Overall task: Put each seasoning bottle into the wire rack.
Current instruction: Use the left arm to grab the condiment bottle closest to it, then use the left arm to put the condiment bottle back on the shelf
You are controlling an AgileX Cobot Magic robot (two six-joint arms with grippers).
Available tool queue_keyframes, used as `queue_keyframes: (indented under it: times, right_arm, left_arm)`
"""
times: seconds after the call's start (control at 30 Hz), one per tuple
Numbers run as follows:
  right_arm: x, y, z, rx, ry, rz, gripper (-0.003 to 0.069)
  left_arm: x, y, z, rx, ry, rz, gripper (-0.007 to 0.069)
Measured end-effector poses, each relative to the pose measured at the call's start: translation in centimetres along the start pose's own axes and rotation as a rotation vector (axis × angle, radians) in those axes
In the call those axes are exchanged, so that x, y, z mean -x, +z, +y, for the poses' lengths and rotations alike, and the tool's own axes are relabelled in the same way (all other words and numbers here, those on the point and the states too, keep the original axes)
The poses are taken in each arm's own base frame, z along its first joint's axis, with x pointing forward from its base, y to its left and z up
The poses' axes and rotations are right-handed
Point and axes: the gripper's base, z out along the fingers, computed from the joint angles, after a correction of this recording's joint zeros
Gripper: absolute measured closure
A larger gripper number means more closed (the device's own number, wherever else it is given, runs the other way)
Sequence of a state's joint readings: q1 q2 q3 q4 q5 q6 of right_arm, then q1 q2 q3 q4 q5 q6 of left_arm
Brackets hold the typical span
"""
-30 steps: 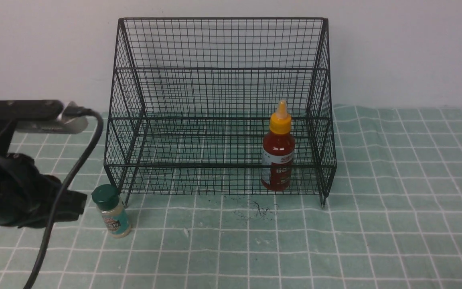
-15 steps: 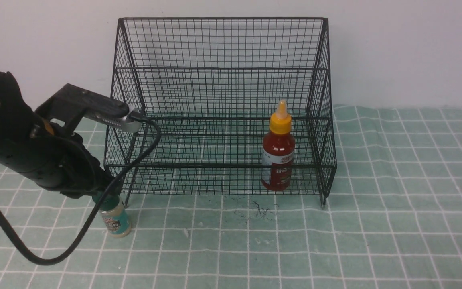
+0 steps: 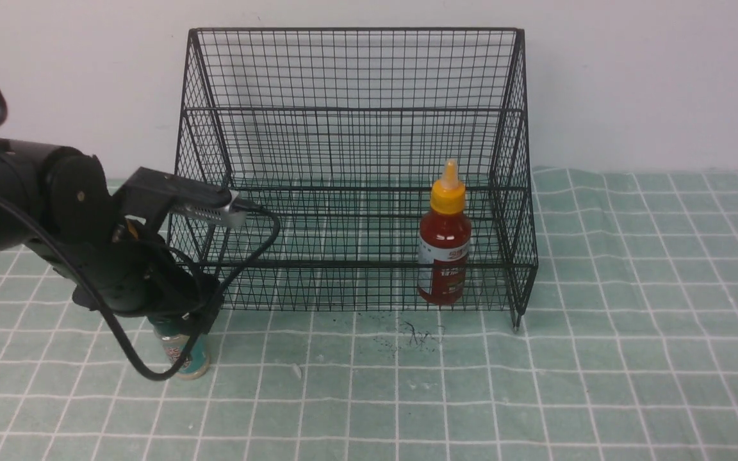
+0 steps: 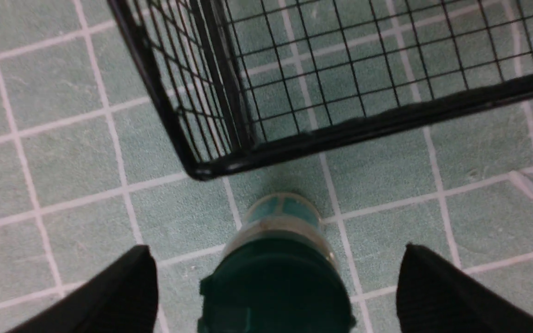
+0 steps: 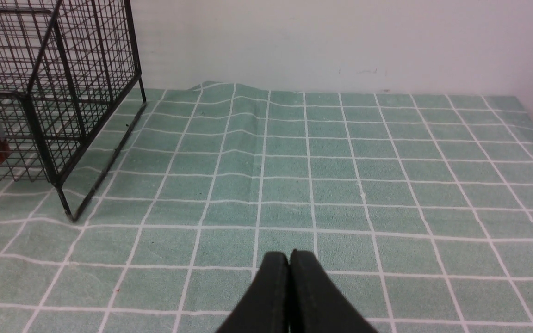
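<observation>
Straddling shaker jar (image 4: 275,277), left fingers (image 4: 123,291) spread apart (cap hidden frontally), right fingers (image 5: 273,296) pressed together.

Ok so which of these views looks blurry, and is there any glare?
Front view: even light, no glare, wire rack crisp. Left wrist view: the dark cap of the shaker jar is soft, too near the lens; the rack rim is slightly blurred. Right wrist view: cloth sharp, the shut right gripper a little soft.

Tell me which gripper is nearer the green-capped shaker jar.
Left. The left gripper hangs open right over the shaker jar, one finger on each side of it. The right gripper is shut above bare cloth past the wire rack's opposite end.
</observation>
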State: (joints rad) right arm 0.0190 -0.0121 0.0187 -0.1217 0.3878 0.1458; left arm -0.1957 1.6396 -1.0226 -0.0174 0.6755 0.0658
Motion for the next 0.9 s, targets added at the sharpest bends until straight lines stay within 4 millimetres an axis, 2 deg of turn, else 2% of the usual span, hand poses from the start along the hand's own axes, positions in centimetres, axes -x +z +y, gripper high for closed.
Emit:
queue_keyframes:
  times: [0.03,0.13,0.17,0.23,0.33,0.4,0.43,0.5,0.63,0.67,0.7,0.77,0.83,0.9]
  right_arm:
    - [0.0,0.0,0.0,0.0,0.0,0.0,0.0673]
    - [0.0,0.0,0.0,0.0,0.0,0.0,0.0673]
    - [0.0,0.0,0.0,0.0,0.0,0.0,0.0673]
    - [0.0,0.0,0.0,0.0,0.0,0.0,0.0673]
    - [0.0,0.0,0.0,0.0,0.0,0.0,0.0673]
    - [0.0,0.0,0.0,0.0,0.0,0.0,0.0673]
    - [0.0,0.0,0.0,0.0,0.0,0.0,0.0673]
    - [0.0,0.0,0.0,0.0,0.0,0.0,0.0673]
    - [0.0,0.0,0.0,0.0,0.0,0.0,0.0673]
    - [0.0,0.0,0.0,0.0,0.0,0.0,0.0673]
    - [0.0,0.0,0.0,0.0,0.0,0.0,0.0673]
    - [0.0,0.0,0.0,0.0,0.0,0.0,0.0673]
    - [0.0,0.0,0.0,0.0,0.0,0.0,0.0673]
    - [0.0,0.0,0.0,0.0,0.0,0.0,0.0673]
  left_arm:
    - [0.0,0.2,0.0,0.0,-0.001,0.004,0.0018]
    - [0.0,0.9,0.0,-0.002,-0.002,0.021,0.0151]
    - [0.0,1.0,0.0,-0.002,-0.002,0.022,0.0162]
    - [0.0,1.0,0.0,-0.002,-0.002,0.028,0.0297]
    - [-0.1,0.2,0.0,0.001,0.004,0.054,0.0286]
    - [-0.2,-1.4,0.1,0.013,0.019,0.081,0.0285]
    - [0.1,-3.6,0.3,0.029,0.03,0.068,0.0285]
    - [0.5,-6.2,0.4,0.043,0.027,0.033,0.0285]
    - [1.4,-12.9,0.1,0.038,0.009,-0.118,0.0285]
    - [1.4,-13.2,0.0,0.036,0.008,-0.127,0.0285]
    - [1.9,-14.8,-0.3,0.03,0.016,-0.174,0.0285]
    - [2.5,-15.7,-1.1,0.012,0.031,-0.215,0.0285]
    - [3.1,-15.6,-1.5,0.004,0.04,-0.229,0.0285]
    - [4.5,-14.1,-2.1,-0.015,0.039,-0.24,0.0285]
